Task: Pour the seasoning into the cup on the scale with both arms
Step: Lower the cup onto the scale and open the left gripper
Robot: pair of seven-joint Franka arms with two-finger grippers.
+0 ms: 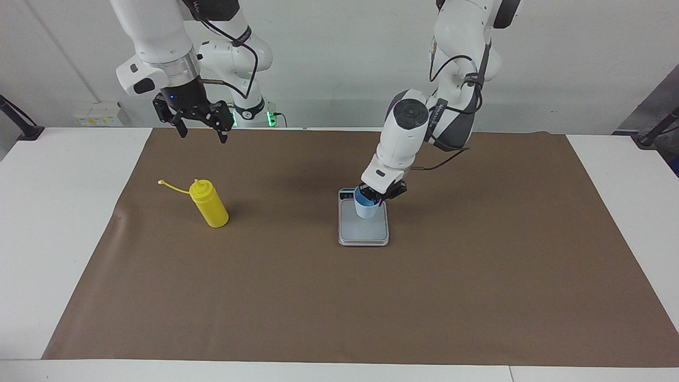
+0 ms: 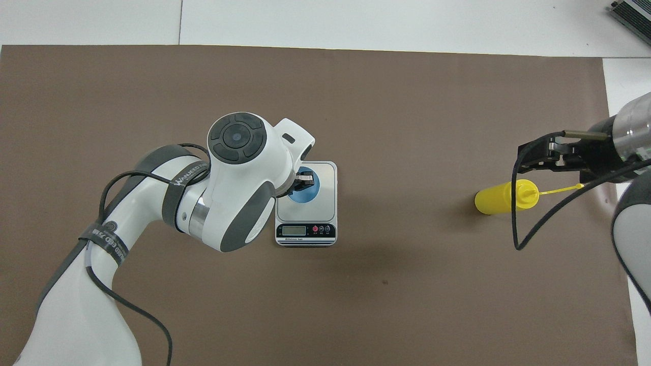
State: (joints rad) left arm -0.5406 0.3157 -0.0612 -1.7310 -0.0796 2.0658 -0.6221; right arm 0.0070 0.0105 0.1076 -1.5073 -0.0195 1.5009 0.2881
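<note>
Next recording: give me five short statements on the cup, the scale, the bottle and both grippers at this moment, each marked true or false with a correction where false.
1. The left gripper grips the rim of the blue cup. True.
2. The cup is over the brown mat, away from the scale. False: it is over the weighing plate of the scale, at or close above it.
3. The yellow seasoning bottle stands upright toward the right arm's end of the table. True.
4. The right gripper holds the bottle. False: it hangs above the mat with jaws open, clear of the bottle.
5. The bottle's cap covers the nozzle. False: the cap strap sticks out sideways.
</note>
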